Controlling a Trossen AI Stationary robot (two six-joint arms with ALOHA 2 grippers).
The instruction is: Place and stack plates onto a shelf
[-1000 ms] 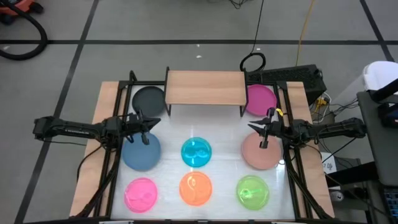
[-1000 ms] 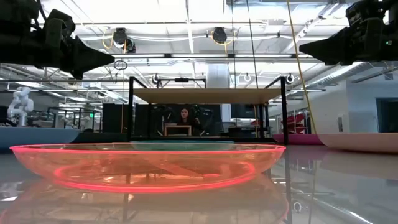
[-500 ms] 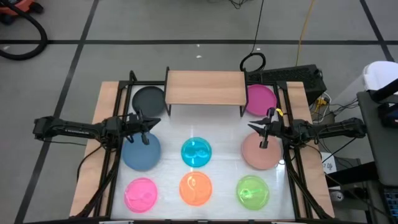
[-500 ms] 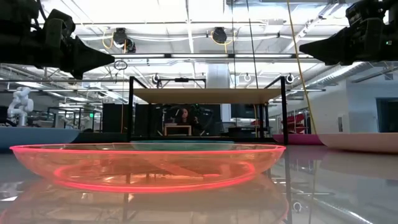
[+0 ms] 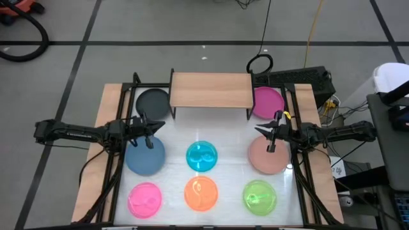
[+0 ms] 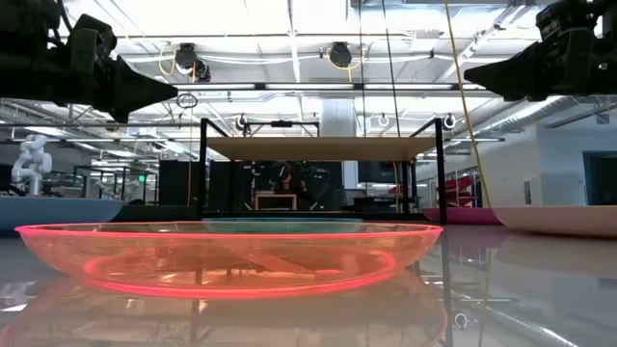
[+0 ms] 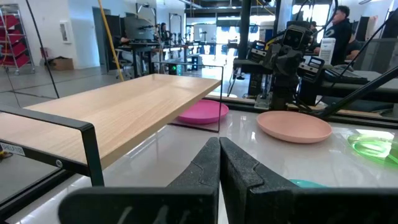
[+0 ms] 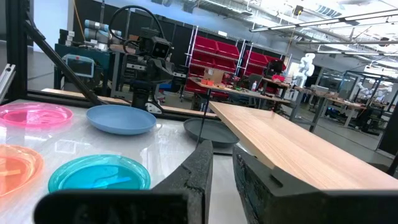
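The shelf, a light-wood board on black legs, stands at the table's far middle. A dark grey plate lies to its left and a magenta plate to its right. The blue, cyan and dusty pink plates lie in the middle row. The translucent pink, orange and green plates lie in the near row. My left gripper hovers shut above the blue plate's far edge. My right gripper hovers over the dusty pink plate's far edge, its fingers a narrow gap apart.
Black frame rails run along both sides of the table. There is bare white table between the shelf and the middle row. Cables and a black box lie beyond the far right corner. A person shows far behind the shelf.
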